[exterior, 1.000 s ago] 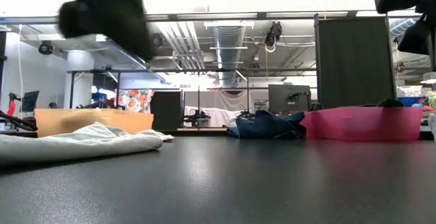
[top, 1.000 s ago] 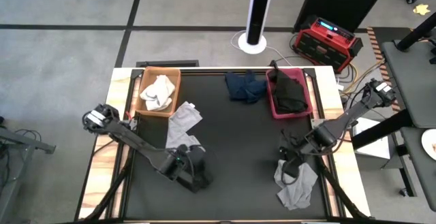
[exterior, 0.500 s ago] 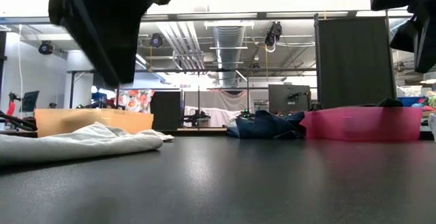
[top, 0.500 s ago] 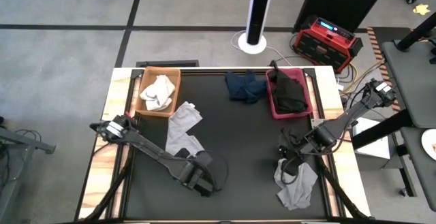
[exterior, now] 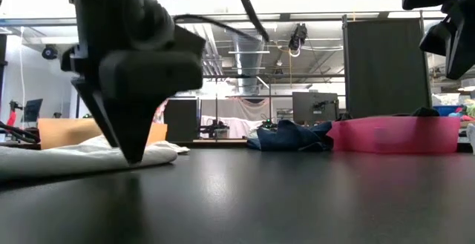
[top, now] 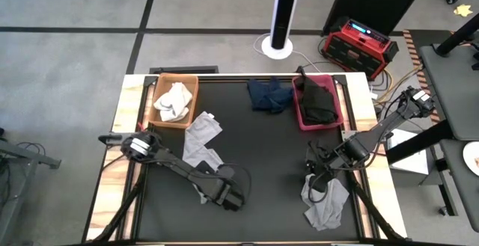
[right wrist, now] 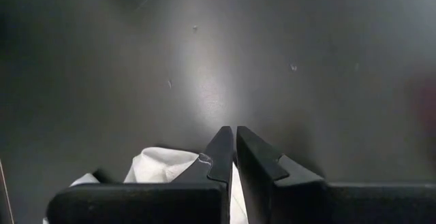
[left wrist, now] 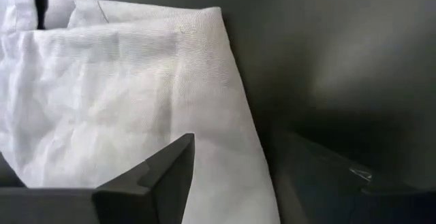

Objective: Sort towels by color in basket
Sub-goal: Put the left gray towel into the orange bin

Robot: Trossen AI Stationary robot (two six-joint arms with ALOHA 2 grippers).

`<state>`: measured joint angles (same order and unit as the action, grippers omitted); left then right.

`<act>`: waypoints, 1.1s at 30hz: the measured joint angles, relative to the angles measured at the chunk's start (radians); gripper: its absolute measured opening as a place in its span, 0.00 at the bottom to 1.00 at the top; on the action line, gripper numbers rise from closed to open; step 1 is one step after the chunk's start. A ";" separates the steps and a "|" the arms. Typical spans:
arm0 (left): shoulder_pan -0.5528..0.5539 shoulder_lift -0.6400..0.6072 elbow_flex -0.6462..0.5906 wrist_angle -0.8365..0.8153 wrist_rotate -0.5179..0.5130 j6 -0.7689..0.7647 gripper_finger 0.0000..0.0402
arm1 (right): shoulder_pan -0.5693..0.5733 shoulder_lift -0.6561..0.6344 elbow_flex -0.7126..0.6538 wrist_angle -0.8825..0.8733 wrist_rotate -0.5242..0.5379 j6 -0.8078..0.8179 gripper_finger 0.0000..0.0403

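A light grey towel (top: 200,143) lies spread on the black table, left of the middle. My left gripper (left wrist: 238,146) is open and points down at its near end (top: 200,194). One finger is over the cloth and the other over bare table, with the towel's side edge (left wrist: 255,176) between them. My right gripper (top: 317,180) is shut and empty above a second light grey towel (top: 327,205) near the table's right front. A white towel (top: 173,100) lies in the orange basket (top: 159,89). A black towel (top: 318,102) lies in the pink basket (top: 301,115). A navy towel (top: 269,94) rests on the table between the baskets. My left gripper has its fingertip (exterior: 133,153) down at the level of the towel; I cannot tell whether it touches the cloth. My right gripper holds nothing between its two shut fingers, slanting down from above. The second towel lies on the table below the fingers, bunched.
Bare black tabletop (top: 266,164) lies between the two arms. Beyond the table's far edge stand a white pole base (top: 277,48) and a red device (top: 359,44) with cables.
My left gripper has come down toward the table and a little toward its right and near edges. It has tipped from slanting to pointing steeply down, and its tip now stands at the near end of the spread grey towel. The towels have not moved.
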<state>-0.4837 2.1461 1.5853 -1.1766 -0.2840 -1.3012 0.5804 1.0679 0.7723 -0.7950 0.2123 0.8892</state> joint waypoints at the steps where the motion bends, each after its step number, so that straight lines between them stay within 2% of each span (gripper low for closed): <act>1: 0.002 0.006 0.000 0.001 0.000 0.003 0.52 | 0.000 0.000 0.000 0.000 0.000 0.000 0.03; 6: 0.006 0.013 -0.011 -0.002 0.000 0.011 0.46 | 0.000 0.000 0.000 0.000 0.015 -0.006 0.03; 11: 0.005 0.013 -0.028 0.004 -0.001 0.010 0.35 | 0.000 0.000 0.000 0.001 0.028 -0.011 0.03; 16: 0.005 0.010 -0.047 0.018 0.000 0.012 0.22 | 0.000 0.000 0.000 0.006 0.047 -0.012 0.03; 21: 0.006 0.010 -0.045 0.015 0.006 0.057 0.03 | 0.000 0.000 0.000 0.015 0.053 -0.019 0.03; 33: 0.005 -0.057 0.007 -0.111 -0.025 0.094 0.00 | 0.000 0.000 0.000 0.023 0.101 -0.030 0.03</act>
<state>-0.4789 2.0887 1.5921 -1.2879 -0.3091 -1.2077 0.5800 1.0679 0.7723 -0.7722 0.3132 0.8589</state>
